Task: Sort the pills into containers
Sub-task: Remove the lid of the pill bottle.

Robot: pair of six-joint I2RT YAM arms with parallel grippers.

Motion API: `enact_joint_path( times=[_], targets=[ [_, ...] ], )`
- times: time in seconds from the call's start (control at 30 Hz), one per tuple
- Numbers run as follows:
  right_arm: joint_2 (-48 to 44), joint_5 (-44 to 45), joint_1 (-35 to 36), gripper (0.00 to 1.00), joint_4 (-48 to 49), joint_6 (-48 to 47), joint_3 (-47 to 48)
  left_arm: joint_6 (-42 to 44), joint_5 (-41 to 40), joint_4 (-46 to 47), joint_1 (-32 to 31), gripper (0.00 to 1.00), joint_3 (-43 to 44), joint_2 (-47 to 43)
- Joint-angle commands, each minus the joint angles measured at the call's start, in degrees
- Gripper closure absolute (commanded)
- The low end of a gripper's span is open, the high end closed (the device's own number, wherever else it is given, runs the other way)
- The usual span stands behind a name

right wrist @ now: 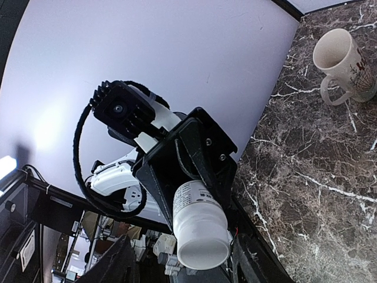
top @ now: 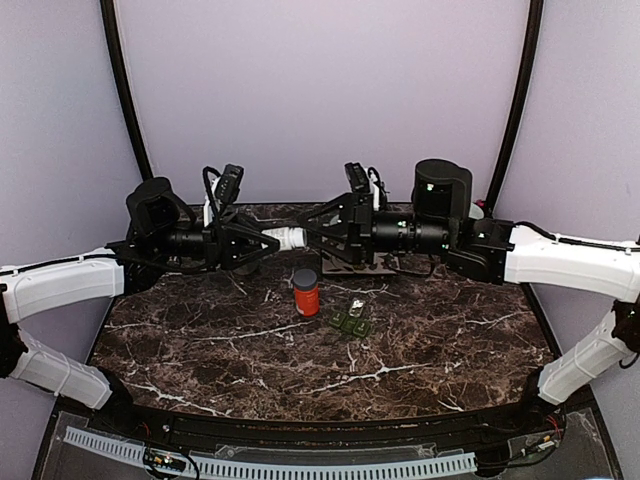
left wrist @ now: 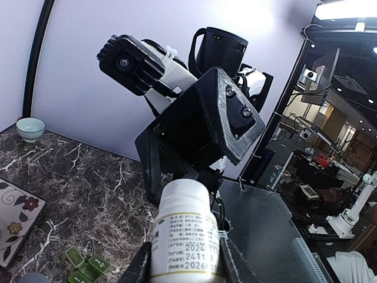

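Setting: a dark marble tabletop (top: 430, 350) veined in white, closed in by plain lavender walls.

Left arm (top: 60, 285): reaches in from the left. The left jaws are closed on a white bottle (top: 288, 238), which is held level above the far half of the tabletop. The left wrist view shows a printed label on the bottle, with a finger on either side of its lower body.

Right arm (top: 565, 262): reaches in from the right, directly facing the left one. The right jaws stand open. The right wrist view shows the fingers on either side of the bottle's free end, with a clear gap visible on at least one side (contact on the other side cannot be confirmed).

Pill box (top: 350, 322): a small dark green strip of joined compartments. It lies flat on the tabletop near the centre, nearer the arm bases than the held bottle. Neither set of jaws touches it. Its contents are too small to make out.

Other items noted:
- A red-orange container (top: 306, 292) with a grey cap stands upright just left of the pill box, not touching it.
- A beige mug (right wrist: 341, 56) stands upright on the marble.
- A small pale bowl (left wrist: 30, 128) sits by the wall.
- A floral mat (left wrist: 15, 215) lies at the edge of the left wrist view.
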Motion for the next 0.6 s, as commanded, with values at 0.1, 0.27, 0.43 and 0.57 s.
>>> enact_joint_path(
  times=[0.1,0.27,0.43,0.57],
  targets=[
    [1.19,-1.0,-0.17,0.44,0.31,0.25,2.03,1.43,-0.1,-0.36,-0.11,1.0,1.55,-1.17],
    [1.85,-1.49,0.0,0.48,0.0,-0.08,2.74,1.59,-0.08,-0.45,-0.11,1.0,1.82,-0.69],
    [2.65,-1.72,0.33,0.57,-0.95,-0.68,3.63,1.84,-0.14,-0.54,-0.11,1.0,1.97,-0.38],
    [3.25,-1.65,0.61,0.7,-2.68,-1.99,4.87,1.89,-0.38,-0.56,-0.11,1.0,2.0,-0.12]
  ],
)
